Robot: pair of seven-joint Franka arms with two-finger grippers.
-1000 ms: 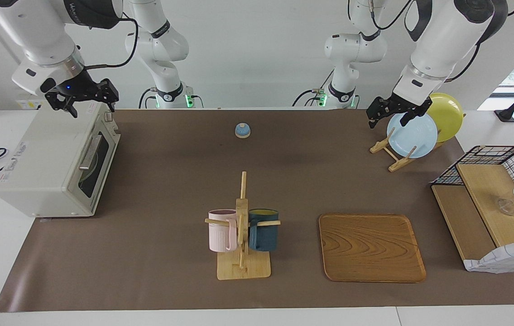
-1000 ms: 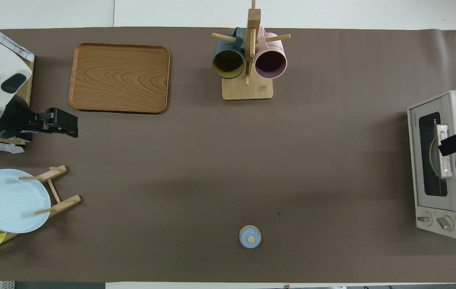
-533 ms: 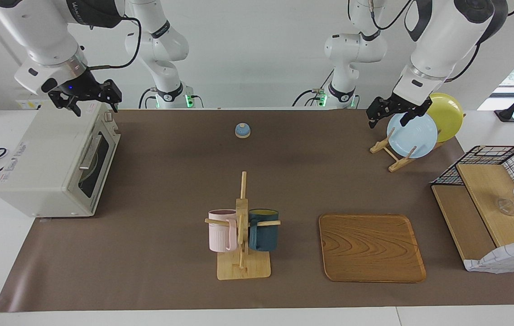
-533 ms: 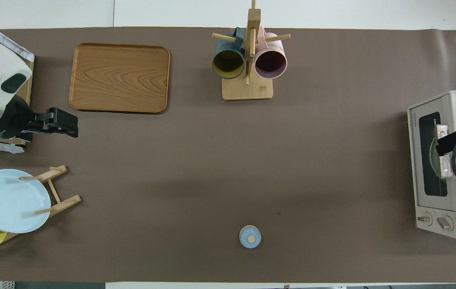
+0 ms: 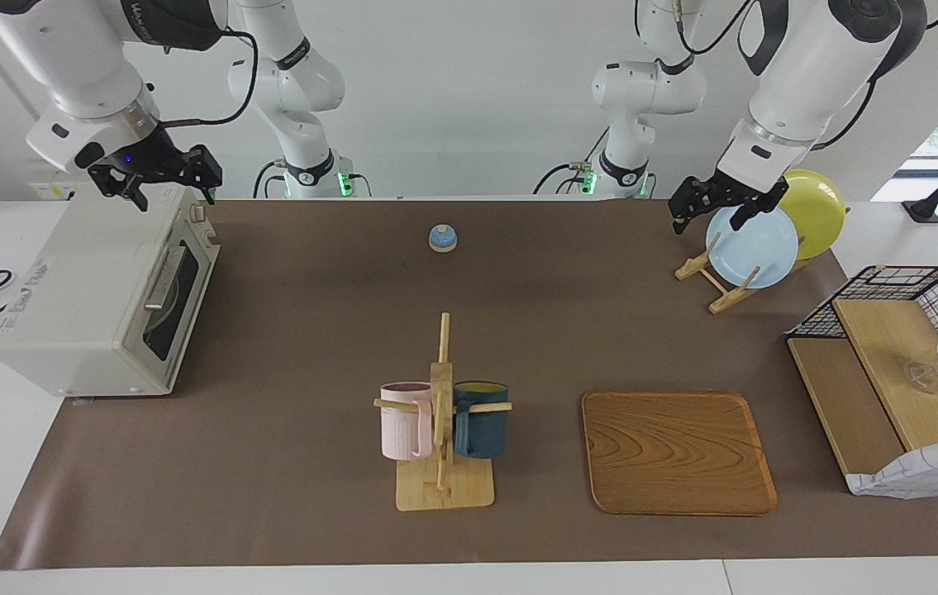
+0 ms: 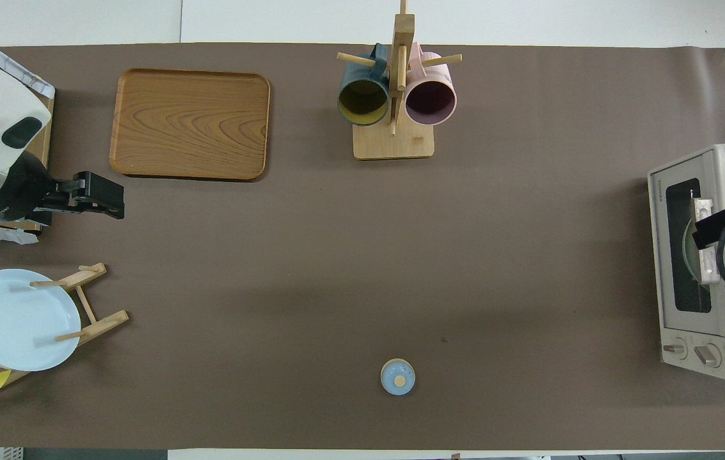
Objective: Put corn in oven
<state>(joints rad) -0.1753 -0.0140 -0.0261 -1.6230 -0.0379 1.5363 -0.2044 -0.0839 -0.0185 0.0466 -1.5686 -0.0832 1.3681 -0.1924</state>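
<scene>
Bench (image 5: 287,347) covered by a brown mat; landmark taken as the mug tree (image 5: 442,413) standing mid-bench on the edge farthest from the robots. Toaster oven (image 5: 97,297), off-white, sits at the right arm's end of the bench, nearer the robots than the mug tree, door shut, dark glass facing the mug tree's side. Corn: not visible in either view; its place cannot be told. Wire shelf rack (image 5: 890,364) with wooden boards stands at the left arm's end. Wooden tray (image 5: 678,452) lies flat just beside the mug tree, toward the left arm's end. Plate rack (image 5: 725,277) holds a pale blue plate (image 5: 754,248) and a yellow plate (image 5: 817,211) upright, nearer the robots than the tray. Mug tree carries a pink mug (image 5: 404,420) and a dark blue mug (image 5: 481,419). Small blue lidded pot (image 5: 442,238) sits nearer the robots than the mug tree. Right tool (image 5: 156,178) hangs over the oven's top, fingers spread, empty. Left tool (image 5: 725,207) hangs between the plate rack and the tray, fingers spread, empty.
</scene>
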